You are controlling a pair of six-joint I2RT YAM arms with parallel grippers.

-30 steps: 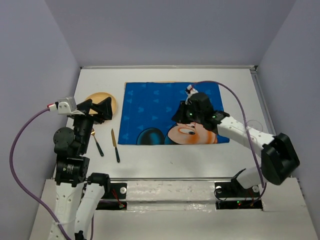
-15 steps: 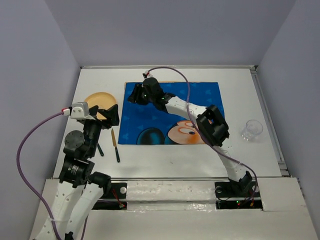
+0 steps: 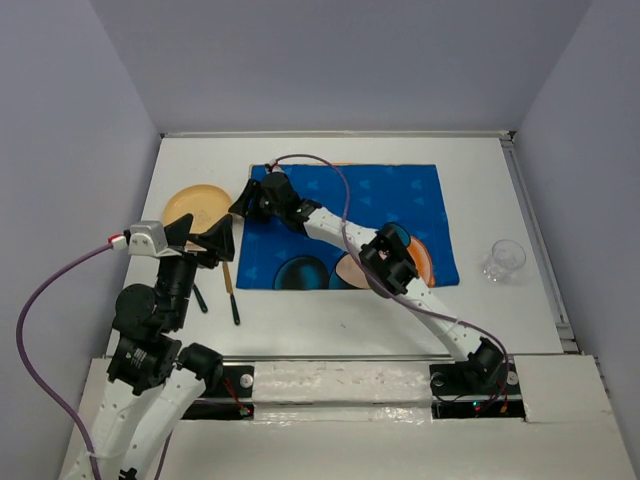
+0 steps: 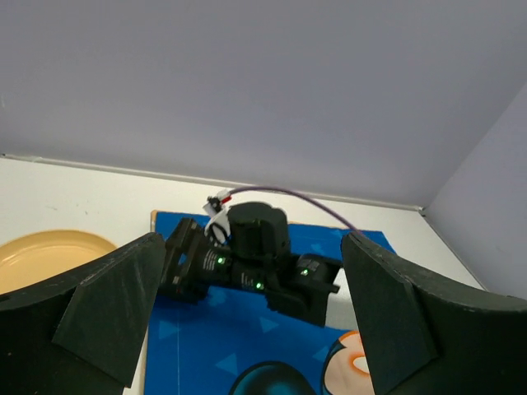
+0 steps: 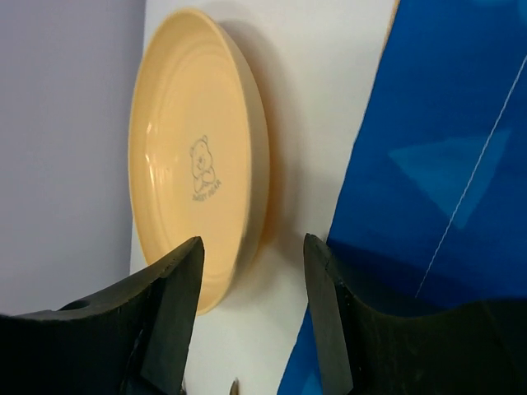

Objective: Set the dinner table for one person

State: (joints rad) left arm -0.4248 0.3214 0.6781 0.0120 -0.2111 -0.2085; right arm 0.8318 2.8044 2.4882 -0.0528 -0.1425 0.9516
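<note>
Dinner table: right tool nearer plate

Bright, even light from above fills all three views, and the large matte white rectangular tabletop looks flat and evenly lit. Shadows are faint and soft-edged; the clearest lies just beside the pale yellow round plate in the right wrist view. The overhead view is sharp, while the black gripper fingers close to that wrist lens look dark and slightly blurred.

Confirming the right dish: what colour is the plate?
Pale yellow plate with a small bear print at its centre; clearest in right wrist view.
</note>
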